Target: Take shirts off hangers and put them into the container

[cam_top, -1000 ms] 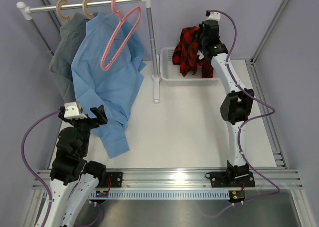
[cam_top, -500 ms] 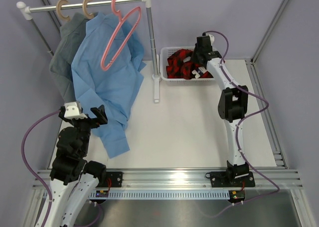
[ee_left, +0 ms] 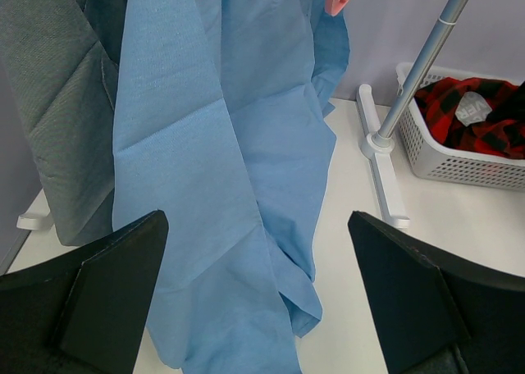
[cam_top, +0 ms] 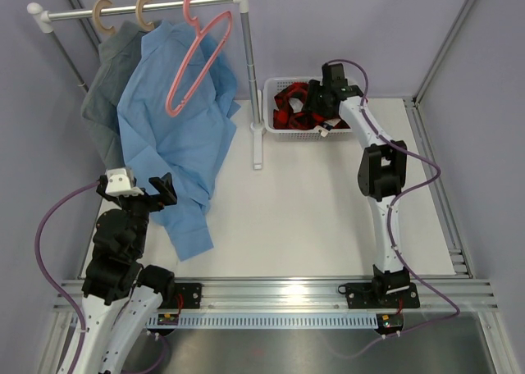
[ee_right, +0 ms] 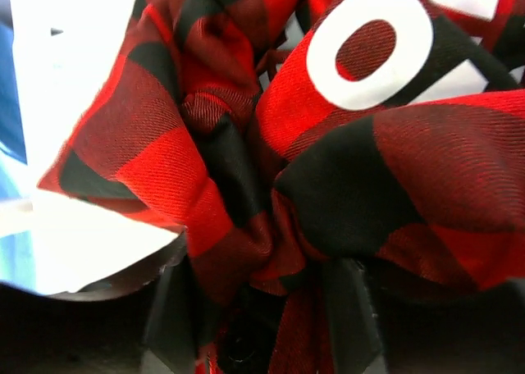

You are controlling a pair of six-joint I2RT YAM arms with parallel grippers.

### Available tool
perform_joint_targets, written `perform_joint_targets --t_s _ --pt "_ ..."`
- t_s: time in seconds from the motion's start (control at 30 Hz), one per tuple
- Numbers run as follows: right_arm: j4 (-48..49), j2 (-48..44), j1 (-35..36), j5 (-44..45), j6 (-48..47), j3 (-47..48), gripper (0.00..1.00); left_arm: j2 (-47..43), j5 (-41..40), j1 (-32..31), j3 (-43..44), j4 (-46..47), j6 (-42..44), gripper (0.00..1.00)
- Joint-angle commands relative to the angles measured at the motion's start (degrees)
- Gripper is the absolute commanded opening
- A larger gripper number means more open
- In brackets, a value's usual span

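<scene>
The red-and-black plaid shirt [cam_top: 289, 105] [ee_left: 459, 111] lies bunched in the white mesh container [cam_top: 275, 126] [ee_left: 459, 165] at the back right. My right gripper [cam_top: 316, 111] [ee_right: 262, 300] is down inside it, its jaws apart, with plaid folds [ee_right: 205, 144] lying loosely between the fingers. The light blue shirt [cam_top: 176, 120] [ee_left: 246, 144] and grey shirt [cam_top: 111, 87] [ee_left: 57, 103] hang on the rack from tan hangers [cam_top: 144, 11]. A bare pink hanger [cam_top: 193, 70] hangs in front of the blue shirt. My left gripper [cam_top: 139, 195] [ee_left: 254, 226] stands wide open, facing the blue shirt's hem.
The rack's rail [cam_top: 82, 13] runs across the back left. Its upright pole [cam_top: 248, 62] and flat foot [cam_top: 257, 144] [ee_left: 381, 177] stand just left of the container. Grey walls close in the left, back and right; a metal rail [cam_top: 279, 290] runs along the near edge.
My right gripper has come down with the plaid shirt from above the container into it, and its jaws have spread apart. The left arm has not moved.
</scene>
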Motion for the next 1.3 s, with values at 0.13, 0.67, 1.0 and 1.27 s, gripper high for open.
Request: perform_joint_targets --t_s 0.13,0.67,1.0,1.27 --pt "1.7 -18.6 0.4 -0.1 -5.8 -4.1 0.7 1.0 0.8 0.2 0.1 2.6 -0.6 0.99" --pt "9.8 -71.1 0.4 -5.0 -5.4 -50.4 0.99 16.7 7.0 0.2 24.8 -4.8 0.1 0.98" --pt "11.3 -103.5 0.4 -8.2 -3.8 -76.9 0.99 43.6 -1.4 1.1 53.5 -6.2 10.0 0.97" --pt "7.6 -113.7 0.4 -17.8 -0.1 -81.8 1.0 61.1 7.0 15.0 68.7 -8.4 9.0 0.94"
